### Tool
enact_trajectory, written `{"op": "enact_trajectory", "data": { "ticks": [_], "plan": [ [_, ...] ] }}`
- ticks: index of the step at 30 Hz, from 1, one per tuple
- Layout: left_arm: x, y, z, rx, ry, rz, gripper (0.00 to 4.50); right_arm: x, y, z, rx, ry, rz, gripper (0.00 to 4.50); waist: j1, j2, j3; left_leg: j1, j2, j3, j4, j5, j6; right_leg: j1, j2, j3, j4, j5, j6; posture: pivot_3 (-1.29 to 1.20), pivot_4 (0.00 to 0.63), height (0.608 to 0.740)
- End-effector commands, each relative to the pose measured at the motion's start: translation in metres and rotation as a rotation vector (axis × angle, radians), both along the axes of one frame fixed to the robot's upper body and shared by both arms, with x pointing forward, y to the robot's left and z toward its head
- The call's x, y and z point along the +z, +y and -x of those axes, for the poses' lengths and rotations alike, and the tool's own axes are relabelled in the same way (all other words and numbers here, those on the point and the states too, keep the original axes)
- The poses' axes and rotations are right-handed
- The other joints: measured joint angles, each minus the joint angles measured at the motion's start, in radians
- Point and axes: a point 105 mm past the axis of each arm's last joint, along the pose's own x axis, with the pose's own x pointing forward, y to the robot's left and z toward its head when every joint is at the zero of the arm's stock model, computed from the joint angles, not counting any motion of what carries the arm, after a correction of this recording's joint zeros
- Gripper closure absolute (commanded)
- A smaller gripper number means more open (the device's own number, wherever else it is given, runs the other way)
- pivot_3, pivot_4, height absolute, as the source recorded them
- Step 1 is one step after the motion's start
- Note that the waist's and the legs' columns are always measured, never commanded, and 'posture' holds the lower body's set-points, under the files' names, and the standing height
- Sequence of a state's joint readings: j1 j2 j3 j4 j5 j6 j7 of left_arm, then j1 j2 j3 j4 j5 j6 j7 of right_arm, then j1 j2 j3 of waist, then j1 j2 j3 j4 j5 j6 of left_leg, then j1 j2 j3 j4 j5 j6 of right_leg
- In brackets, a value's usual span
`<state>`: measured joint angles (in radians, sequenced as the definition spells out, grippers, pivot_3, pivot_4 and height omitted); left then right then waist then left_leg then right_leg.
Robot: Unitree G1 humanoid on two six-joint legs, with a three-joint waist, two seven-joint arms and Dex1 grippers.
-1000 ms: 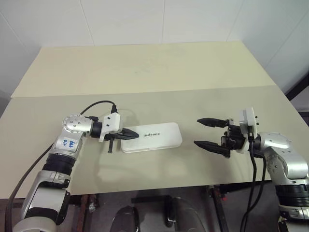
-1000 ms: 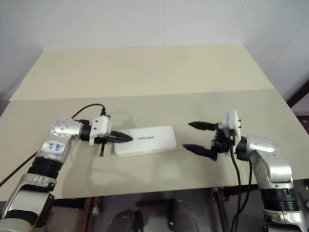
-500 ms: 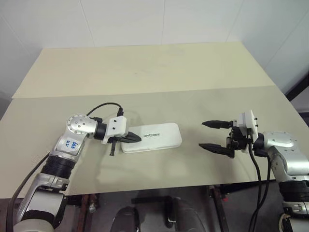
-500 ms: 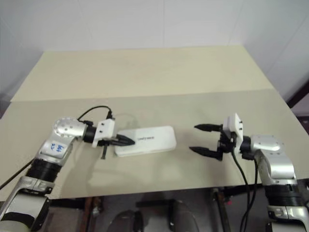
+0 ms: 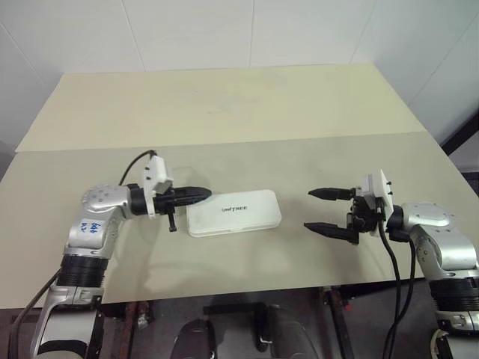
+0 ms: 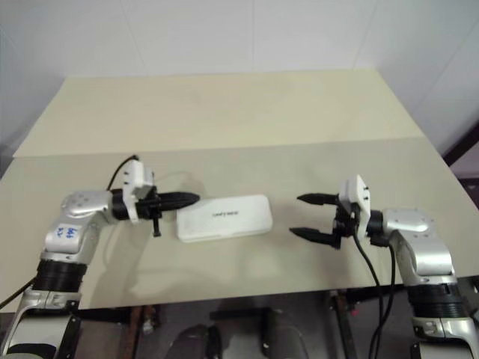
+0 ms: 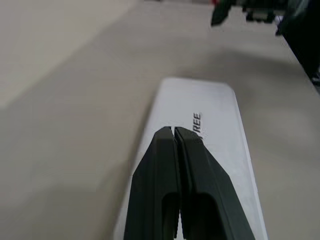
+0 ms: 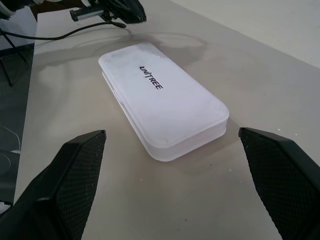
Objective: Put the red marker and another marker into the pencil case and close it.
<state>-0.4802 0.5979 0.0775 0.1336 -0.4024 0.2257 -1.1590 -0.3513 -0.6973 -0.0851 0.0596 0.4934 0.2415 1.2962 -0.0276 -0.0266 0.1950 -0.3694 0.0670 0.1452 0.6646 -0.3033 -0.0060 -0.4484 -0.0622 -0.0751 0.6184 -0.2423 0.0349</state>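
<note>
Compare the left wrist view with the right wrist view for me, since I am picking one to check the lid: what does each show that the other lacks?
Left wrist view alone: the left claw from behind, shut, fingertips over the near end of the pencil case. Right wrist view alone: the whole closed case with its full lettering, framed by the open right claw. Shared: the white case, lid down, on the beige table, and the opposite claw at the far end.

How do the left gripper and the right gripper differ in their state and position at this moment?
The left gripper is shut, its fingers pressed together; the right gripper is open, its fingers spread wide. The left gripper's tips are just above the near end of the pencil case; the right gripper is well apart from the case's other end. Both are empty and point at the closed case.
</note>
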Motion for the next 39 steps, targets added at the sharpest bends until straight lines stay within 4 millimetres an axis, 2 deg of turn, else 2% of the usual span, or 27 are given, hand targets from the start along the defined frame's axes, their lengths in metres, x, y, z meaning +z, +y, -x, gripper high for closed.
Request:
{"op": "enact_trajectory", "data": {
  "ticks": [1, 5, 8, 13, 18, 19, 20, 27, 31, 39],
  "plan": [
    [0.014, 0.007, 0.018, -0.054, -0.022, 0.026, 4.48, 0.016, -0.005, 0.001, -0.025, -0.079, 0.002, 0.0, 0.0, 0.0, 0.0, 0.0, 0.0, 0.0, 0.0, 0.0, 0.0, 0.0, 0.0, 0.0, 0.0, 0.0, 0.0, 0.0, 0.15, 0.74],
    [0.013, 0.018, 0.03, -0.026, 0.008, 0.044, 4.48, 0.022, -0.014, 0.004, -0.081, -0.126, 0.006, 0.0, 0.001, 0.0, 0.0, 0.0, 0.0, 0.0, 0.0, 0.0, -0.001, 0.0, 0.0, 0.0, -0.001, 0.0, 0.0, 0.0, 0.15, 0.74],
    [0.006, 0.028, 0.035, 0.026, 0.012, 0.039, 3.84, 0.028, -0.022, 0.009, -0.111, -0.161, 0.01, 0.0, 0.001, 0.0, 0.0, 0.0, 0.001, 0.0, -0.001, -0.001, -0.001, 0.0, -0.001, 0.001, -0.001, 0.0, 0.0, 0.0, 0.15, 0.74],
    [0.009, 0.029, 0.037, 0.071, -0.022, 0.06, 2.17, 0.036, -0.036, 0.014, -0.167, -0.201, 0.009, 0.0, 0.003, 0.0, 0.0, 0.0, 0.001, 0.0, -0.001, -0.001, 0.0, 0.0, -0.001, 0.002, -0.002, 0.0, 0.0, 0.0, 0.15, 0.74],
    [0.013, 0.028, 0.035, 0.091, -0.045, 0.072, 0.45, 0.035, -0.039, 0.015, -0.186, -0.206, 0.002, 0.0, 0.001, 0.0, 0.0, 0.0, 0.001, 0.0, -0.001, -0.001, 0.0, 0.0, -0.001, 0.006, -0.003, 0.0, 0.0, 0.0, 0.15, 0.74],
    [0.013, 0.027, 0.035, 0.091, -0.047, 0.072, 0.14, 0.035, -0.04, 0.015, -0.188, -0.206, 0.002, 0.0, 0.0, 0.0, 0.0, 0.0, 0.001, 0.0, -0.001, -0.001, 0.0, 0.0, -0.001, 0.006, -0.003, 0.0, 0.0, 0.0, 0.15, 0.74],
    [0.014, 0.028, 0.035, 0.098, -0.054, 0.073, 0.02, 0.035, -0.041, 0.015, -0.194, -0.207, 0.005, 0.0, -0.001, 0.0, 0.0, 0.0, 0.001, 0.001, -0.001, -0.001, -0.001, 0.0, 0.0, 0.007, -0.003, 0.0, 0.0, 0.0, 0.15, 0.74],
    [0.015, 0.032, 0.027, 0.15, -0.107, 0.072, 0.02, 0.033, -0.063, 0.009, -0.29, -0.256, 0.032, 0.0, 0.001, 0.0, 0.0, 0.0, 0.0, 0.001, -0.001, -0.002, -0.001, 0.0, 0.0, 0.007, -0.003, 0.0, -0.001, 0.0, 0.15, 0.74],
    [0.017, 0.025, 0.022, 0.163, -0.137, 0.095, 0.02, 0.032, -0.081, 0.007, -0.33, -0.264, 0.053, 0.0, 0.001, 0.0, 0.0, 0.0, 0.0, 0.001, -0.001, -0.002, -0.001, 0.0, 0.0, 0.007, -0.004, 0.0, 0.0, 0.0, 0.15, 0.74],
    [0.01, 0.022, 0.027, 0.176, -0.122, 0.101, 0.02, 0.028, -0.08, 0.003, -0.325, -0.262, 0.067, 0.0, -0.003, 0.0, 0.0, 0.001, 0.0, 0.002, -0.001, -0.002, -0.001, 0.0, 0.001, 0.009, -0.004, 0.0, 0.0, 0.0, 0.15, 0.74]
  ]
}}
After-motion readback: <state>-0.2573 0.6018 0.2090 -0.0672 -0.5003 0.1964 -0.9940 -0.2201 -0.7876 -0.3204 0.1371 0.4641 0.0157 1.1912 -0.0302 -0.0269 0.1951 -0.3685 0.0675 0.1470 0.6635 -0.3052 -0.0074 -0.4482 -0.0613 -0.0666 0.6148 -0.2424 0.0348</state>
